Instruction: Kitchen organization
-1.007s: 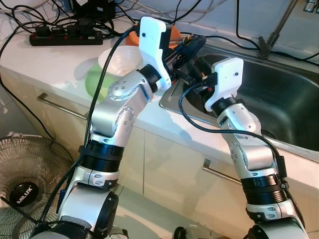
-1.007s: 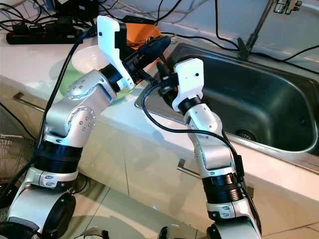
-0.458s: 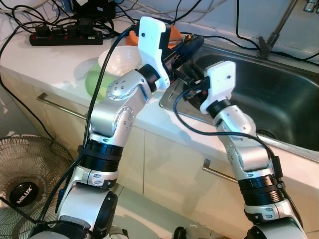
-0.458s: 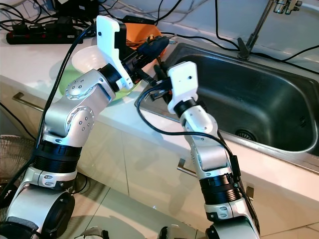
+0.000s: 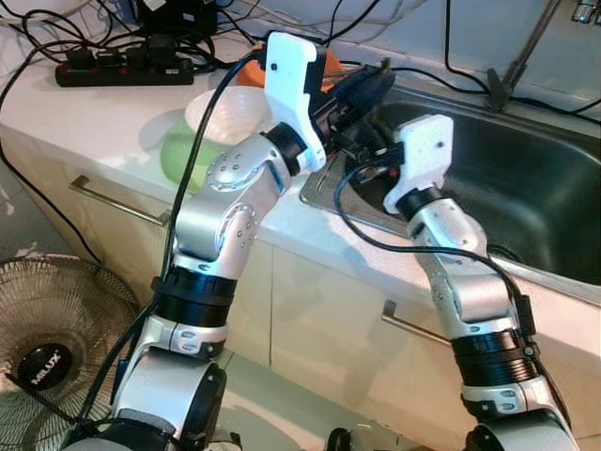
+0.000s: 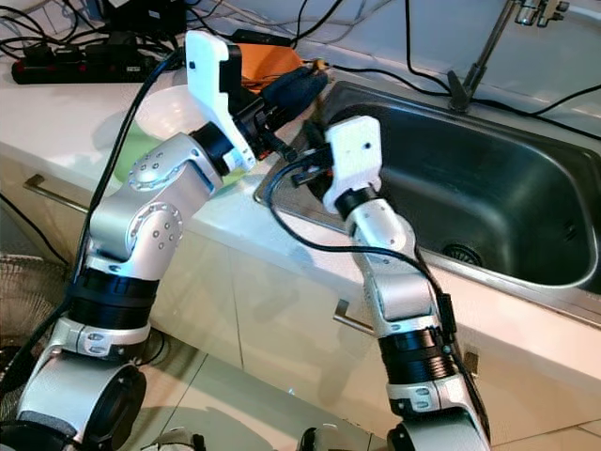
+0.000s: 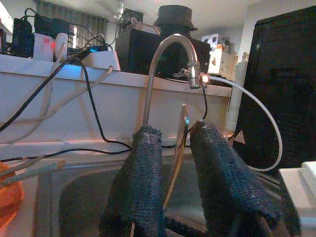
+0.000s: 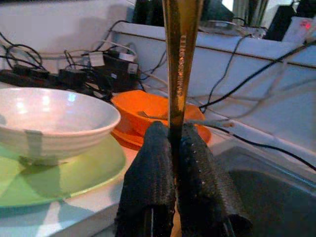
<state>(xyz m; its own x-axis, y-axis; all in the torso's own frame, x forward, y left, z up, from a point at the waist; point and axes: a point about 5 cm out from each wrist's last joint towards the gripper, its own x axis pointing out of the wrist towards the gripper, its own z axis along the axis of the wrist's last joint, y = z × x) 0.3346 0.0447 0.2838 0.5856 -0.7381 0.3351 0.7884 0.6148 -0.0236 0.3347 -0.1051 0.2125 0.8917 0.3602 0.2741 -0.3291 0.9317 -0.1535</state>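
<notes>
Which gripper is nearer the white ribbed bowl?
Right. The right gripper sits nearer the white ribbed bowl; the left gripper is farther, higher up.
</notes>
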